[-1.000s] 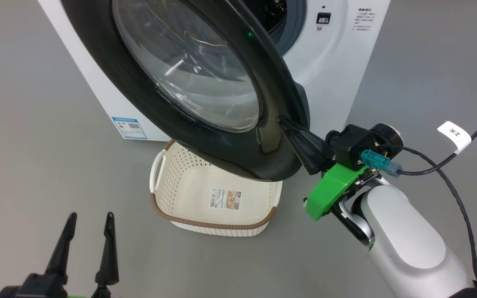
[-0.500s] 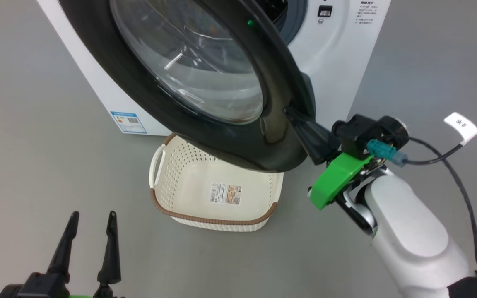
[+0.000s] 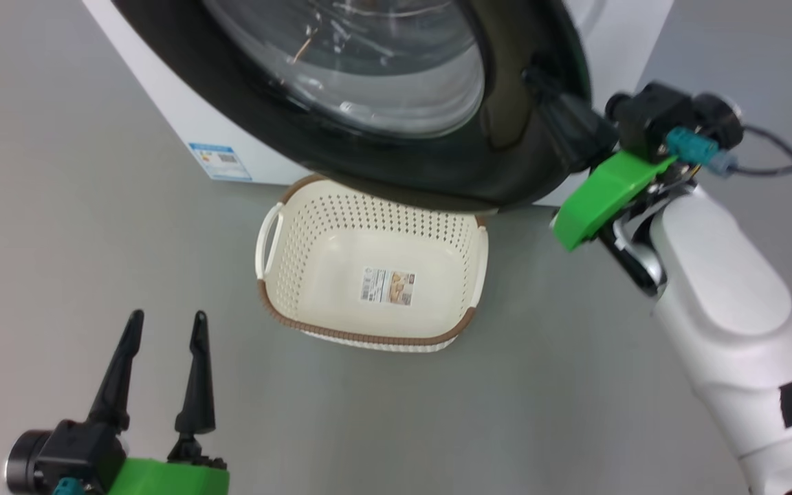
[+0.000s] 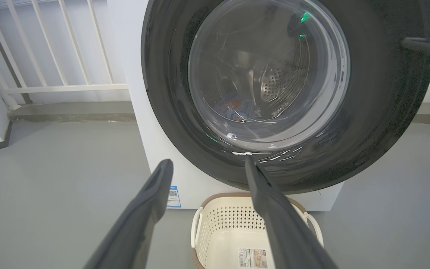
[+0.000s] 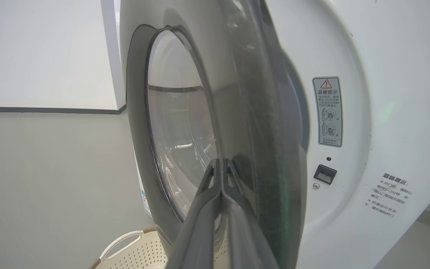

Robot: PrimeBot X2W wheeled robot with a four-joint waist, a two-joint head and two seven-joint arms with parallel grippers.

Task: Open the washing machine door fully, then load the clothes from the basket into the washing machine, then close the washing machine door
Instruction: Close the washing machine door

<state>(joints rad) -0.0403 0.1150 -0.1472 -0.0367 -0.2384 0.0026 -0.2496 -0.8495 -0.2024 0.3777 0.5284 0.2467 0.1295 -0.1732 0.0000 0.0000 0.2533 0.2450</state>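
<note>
Washing machine door [image 3: 437,172]: upper middle of the head view. It stands slightly ajar from the white washing machine [image 5: 394,74], with a narrow gap at its right edge. The black rim overhangs the basket's far end.
Right end effector [image 3: 532,74]: upper right of the head view. The fingers are pressed together with nothing between them, tips against the door's rim near its right edge.
Left end effector [image 3: 167,320]: lower left of the head view. The fingers are spread wide and grip nothing, above the grey floor [image 3: 59,240].
Basket [image 3: 361,337]: centre of the head view, on the floor just before the machine, label sticker on its floor.
Clothes [image 4: 233,106]: a blurred blue patch seen through the door glass, low in the drum.
Energy sticker [image 3: 221,159]: on the machine's front, upper left of the basket.
</note>
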